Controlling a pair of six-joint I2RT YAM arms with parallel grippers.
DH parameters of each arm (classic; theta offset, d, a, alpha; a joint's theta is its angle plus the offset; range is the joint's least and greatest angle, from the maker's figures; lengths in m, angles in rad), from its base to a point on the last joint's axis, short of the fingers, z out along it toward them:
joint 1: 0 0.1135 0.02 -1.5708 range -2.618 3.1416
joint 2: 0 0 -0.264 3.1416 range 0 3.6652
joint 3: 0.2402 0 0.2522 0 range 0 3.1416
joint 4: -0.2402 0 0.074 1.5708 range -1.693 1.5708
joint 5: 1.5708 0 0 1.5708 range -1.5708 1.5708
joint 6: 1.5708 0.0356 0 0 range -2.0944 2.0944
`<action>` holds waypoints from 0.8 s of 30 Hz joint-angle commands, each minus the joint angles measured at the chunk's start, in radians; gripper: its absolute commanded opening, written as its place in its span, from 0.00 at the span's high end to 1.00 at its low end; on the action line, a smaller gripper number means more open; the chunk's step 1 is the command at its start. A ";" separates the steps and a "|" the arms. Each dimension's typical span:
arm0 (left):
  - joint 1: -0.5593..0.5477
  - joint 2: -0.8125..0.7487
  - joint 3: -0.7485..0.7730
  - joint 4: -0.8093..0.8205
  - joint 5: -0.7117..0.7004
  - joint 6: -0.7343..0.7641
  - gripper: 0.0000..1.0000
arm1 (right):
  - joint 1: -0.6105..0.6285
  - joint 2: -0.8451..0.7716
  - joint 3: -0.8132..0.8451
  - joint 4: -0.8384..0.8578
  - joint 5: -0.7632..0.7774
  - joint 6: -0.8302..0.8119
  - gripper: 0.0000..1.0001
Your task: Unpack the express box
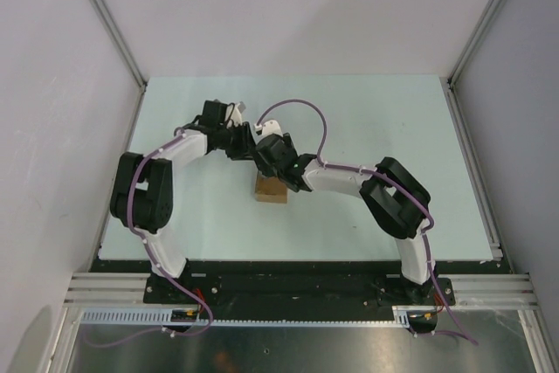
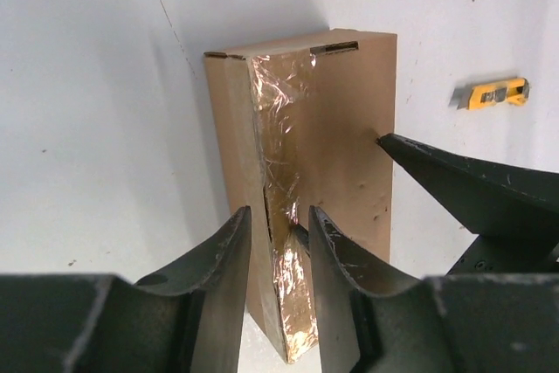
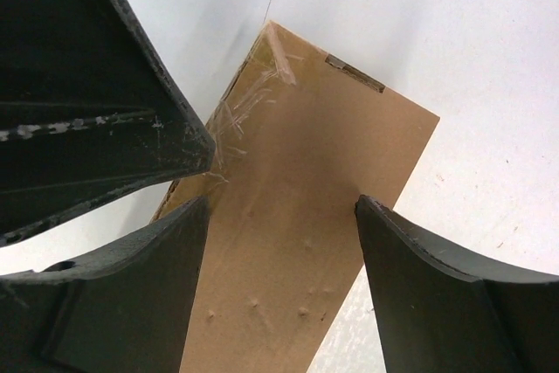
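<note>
White walls close in a pale green table (image 1: 367, 128), and both arms reach in to meet at its middle. From above they cover nearly all of the box (image 1: 272, 191) - only a brown corner shows beneath the wrists, and neither set of fingers can be made out there.

From the left wrist, the box lies just ahead with crinkled clear tape (image 2: 284, 102) running down one long edge. The left gripper (image 2: 279, 216) has its fingers drawn close, part open over that taped edge; the box's near end is partly hidden by the fingers. A right finger (image 2: 454, 181) comes in from the side, its tip at the box's far edge. A knife (image 2: 491, 93) lies well apart on the table, partly blurred.

From the right wrist, the right gripper (image 3: 281, 205) stands spread wide with the box's broad face between the fingers - whether either pad touches the cardboard is unclear. The left gripper's dark bulk hides the box's upper left side.
</note>
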State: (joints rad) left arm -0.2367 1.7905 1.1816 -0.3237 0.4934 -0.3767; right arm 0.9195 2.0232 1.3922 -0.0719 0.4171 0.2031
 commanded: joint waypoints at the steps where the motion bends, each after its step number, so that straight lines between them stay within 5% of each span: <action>1: 0.007 0.018 0.036 0.006 0.019 -0.016 0.62 | 0.012 0.109 -0.087 -0.152 -0.058 -0.042 0.26; 17: 0.007 -0.002 -0.004 0.005 -0.095 0.021 0.70 | -0.021 0.131 -0.133 -0.152 -0.123 -0.039 0.33; 24: 0.007 0.017 -0.004 0.006 -0.042 0.019 0.71 | -0.033 0.134 -0.139 -0.151 -0.132 -0.039 0.35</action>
State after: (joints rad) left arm -0.2352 1.8137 1.1778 -0.3248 0.4229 -0.3668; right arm 0.8986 2.0148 1.3407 0.0147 0.3542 0.1795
